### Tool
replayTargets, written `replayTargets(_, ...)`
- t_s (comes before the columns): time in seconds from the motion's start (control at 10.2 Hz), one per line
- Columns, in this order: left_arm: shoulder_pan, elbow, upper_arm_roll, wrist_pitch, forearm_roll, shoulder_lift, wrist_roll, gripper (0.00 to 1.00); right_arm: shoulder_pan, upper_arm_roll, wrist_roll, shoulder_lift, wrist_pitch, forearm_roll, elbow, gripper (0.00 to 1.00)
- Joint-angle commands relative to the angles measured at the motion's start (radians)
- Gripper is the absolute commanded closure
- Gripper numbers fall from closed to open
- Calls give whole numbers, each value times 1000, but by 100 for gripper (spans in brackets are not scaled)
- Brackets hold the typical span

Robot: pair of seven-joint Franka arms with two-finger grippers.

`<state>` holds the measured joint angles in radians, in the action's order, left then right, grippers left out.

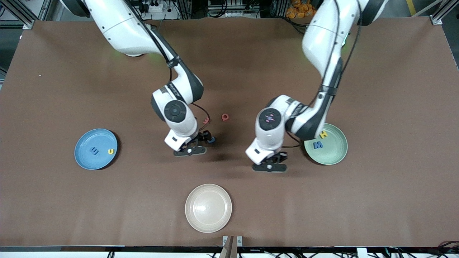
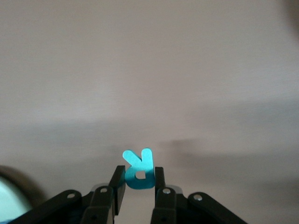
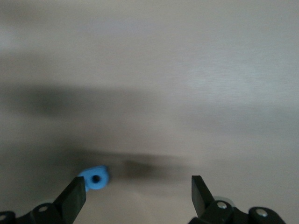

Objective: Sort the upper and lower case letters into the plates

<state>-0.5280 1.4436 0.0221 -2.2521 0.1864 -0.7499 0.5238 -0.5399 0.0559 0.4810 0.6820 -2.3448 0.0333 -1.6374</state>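
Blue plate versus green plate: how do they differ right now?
The blue plate sits toward the right arm's end of the table; the green plate sits toward the left arm's end, partly covered by that arm. The blue plate holds a dark blue letter and a yellow letter; the green plate holds a yellow H and a blue M. Both are round, similar in size, with two letters each.

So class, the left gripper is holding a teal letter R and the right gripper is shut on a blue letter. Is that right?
Not quite. The left gripper does hold the teal letter R, but the right wrist view shows the right gripper open, with the blue letter beside one finger.
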Motion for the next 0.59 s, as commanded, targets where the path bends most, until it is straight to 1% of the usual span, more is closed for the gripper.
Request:
replayTargets(0.0, 225, 306, -135, -4, 1, 225, -190, 77, -15, -7, 40, 43, -43, -9, 31, 0)
replayTargets(0.2, 401, 461, -233, -4, -1, 340, -304, 75, -25, -7, 16, 50, -42, -6, 31, 0)
replayTargets(0.39, 543, 572, -331, -6, 1, 395, -335, 72, -49, -7, -37, 50, -44, -4, 31, 0)
replayTargets(0.49, 601, 595, -385, -7, -1, 400, -335, 62, -66, -7, -50, 50, -42, -4, 31, 0)
